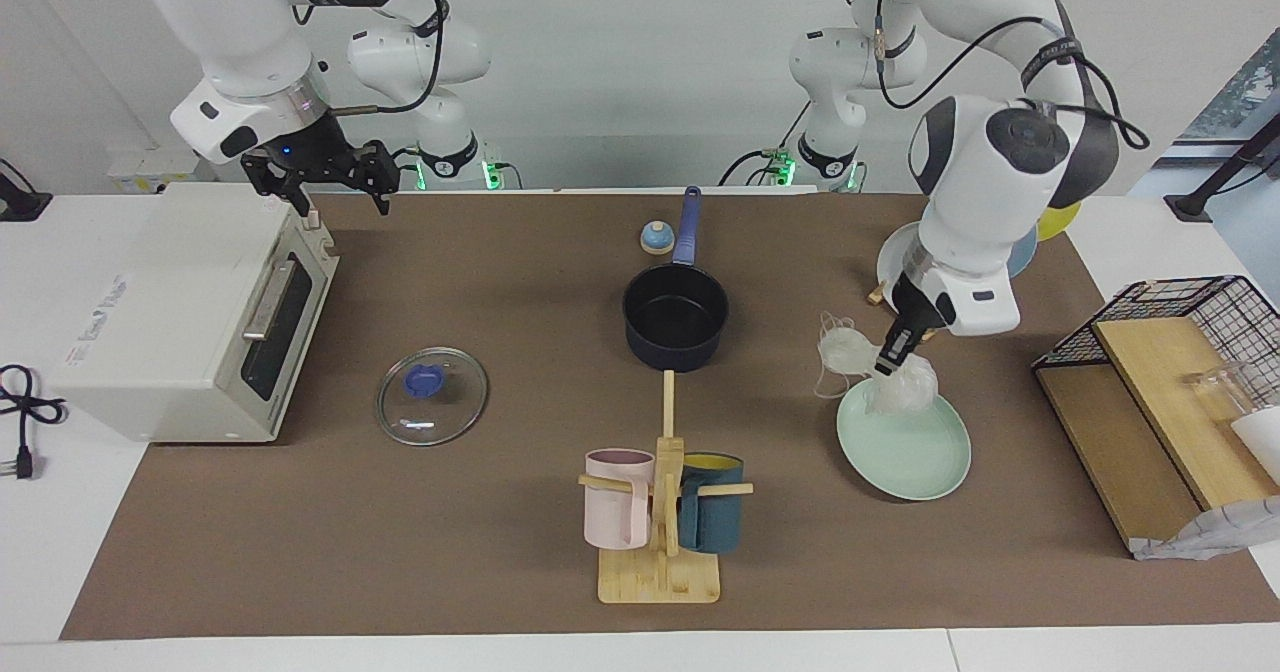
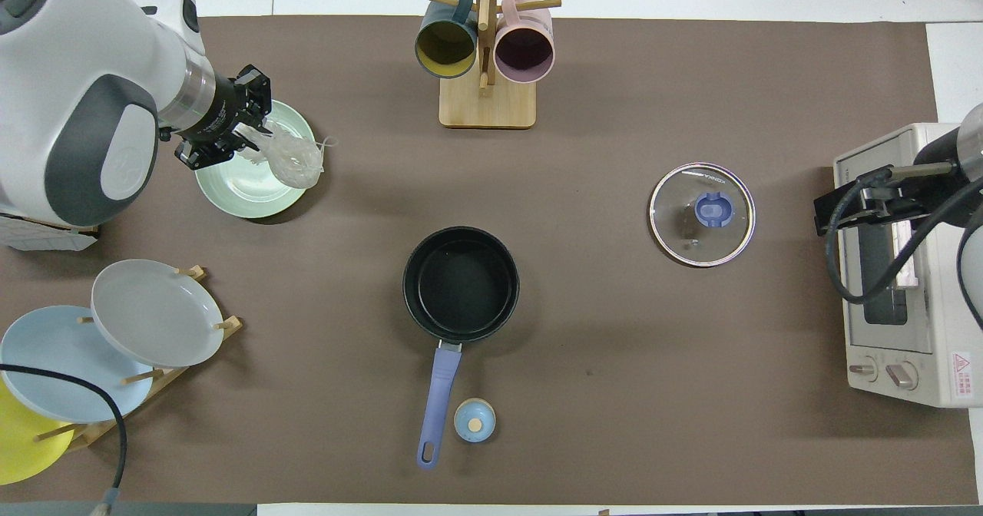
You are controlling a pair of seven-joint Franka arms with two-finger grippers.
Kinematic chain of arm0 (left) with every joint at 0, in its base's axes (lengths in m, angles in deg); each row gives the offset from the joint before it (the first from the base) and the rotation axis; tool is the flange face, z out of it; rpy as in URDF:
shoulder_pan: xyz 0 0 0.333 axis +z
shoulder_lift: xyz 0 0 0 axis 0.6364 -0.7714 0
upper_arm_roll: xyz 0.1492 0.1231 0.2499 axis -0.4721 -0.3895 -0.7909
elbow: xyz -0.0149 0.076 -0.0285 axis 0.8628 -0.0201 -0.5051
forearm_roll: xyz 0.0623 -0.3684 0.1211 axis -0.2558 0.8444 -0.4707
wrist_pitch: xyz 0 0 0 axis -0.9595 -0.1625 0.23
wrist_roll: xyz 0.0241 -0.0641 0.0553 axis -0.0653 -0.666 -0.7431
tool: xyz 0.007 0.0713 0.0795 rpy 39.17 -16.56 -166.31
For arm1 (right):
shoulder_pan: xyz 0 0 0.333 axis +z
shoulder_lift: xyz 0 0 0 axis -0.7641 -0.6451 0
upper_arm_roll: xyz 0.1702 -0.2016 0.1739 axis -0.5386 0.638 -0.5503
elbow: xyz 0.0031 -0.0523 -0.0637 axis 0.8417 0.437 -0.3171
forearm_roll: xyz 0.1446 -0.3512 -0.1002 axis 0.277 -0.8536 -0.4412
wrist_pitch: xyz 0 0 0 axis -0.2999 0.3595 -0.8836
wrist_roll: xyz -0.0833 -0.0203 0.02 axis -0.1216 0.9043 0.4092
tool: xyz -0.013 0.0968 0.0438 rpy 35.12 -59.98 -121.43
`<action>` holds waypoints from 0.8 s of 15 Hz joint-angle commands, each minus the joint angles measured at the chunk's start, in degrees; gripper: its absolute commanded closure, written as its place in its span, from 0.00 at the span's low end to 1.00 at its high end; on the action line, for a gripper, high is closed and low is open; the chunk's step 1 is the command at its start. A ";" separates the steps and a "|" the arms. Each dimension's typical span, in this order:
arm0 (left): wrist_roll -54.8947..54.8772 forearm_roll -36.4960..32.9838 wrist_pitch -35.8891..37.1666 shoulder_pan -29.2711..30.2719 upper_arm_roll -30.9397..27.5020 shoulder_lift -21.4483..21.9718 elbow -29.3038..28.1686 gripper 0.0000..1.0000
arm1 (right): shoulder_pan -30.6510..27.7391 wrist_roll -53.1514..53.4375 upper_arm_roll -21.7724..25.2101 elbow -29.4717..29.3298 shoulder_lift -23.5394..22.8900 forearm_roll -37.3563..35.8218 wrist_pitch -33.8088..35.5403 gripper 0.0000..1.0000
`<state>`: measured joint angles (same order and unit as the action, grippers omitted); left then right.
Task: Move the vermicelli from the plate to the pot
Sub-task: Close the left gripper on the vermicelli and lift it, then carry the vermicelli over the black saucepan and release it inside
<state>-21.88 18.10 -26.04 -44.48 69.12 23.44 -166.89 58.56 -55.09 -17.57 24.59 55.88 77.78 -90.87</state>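
The left pincer point(image 1: 889, 361) was clamped on the translucent whitish vermicelli tangle point(image 1: 872, 364), hanging above the round pale mint-green plate point(image 1: 905, 449). The right pincer point(image 1: 322, 195) hung parted and empty over the white toaster oven point(image 1: 180, 312). The dark navy-black saucepan point(image 1: 675, 316) stood mid-desk.

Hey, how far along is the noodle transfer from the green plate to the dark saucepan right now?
Pickup looks done: the left gripper is shut on the translucent whitish vermicelli tangle, which hangs above the round pale mint-green plate, whose surface shows bare. In hand: the lift. Left: carrying it to the small dark navy saucepan, which shows nothing inside, and releasing. The right gripper waits over the white toaster oven.
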 commanded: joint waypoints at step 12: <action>-4.20 11.73 -7.20 -7.70 13.14 11.40 -22.10 1.00 | -0.82 0.46 -0.44 0.46 0.64 0.78 0.10 0.00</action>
<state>-24.18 28.25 -28.45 -50.73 83.30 33.26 -183.40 58.56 -55.09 -17.57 24.59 55.88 77.78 -90.87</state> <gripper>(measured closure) 0.806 0.000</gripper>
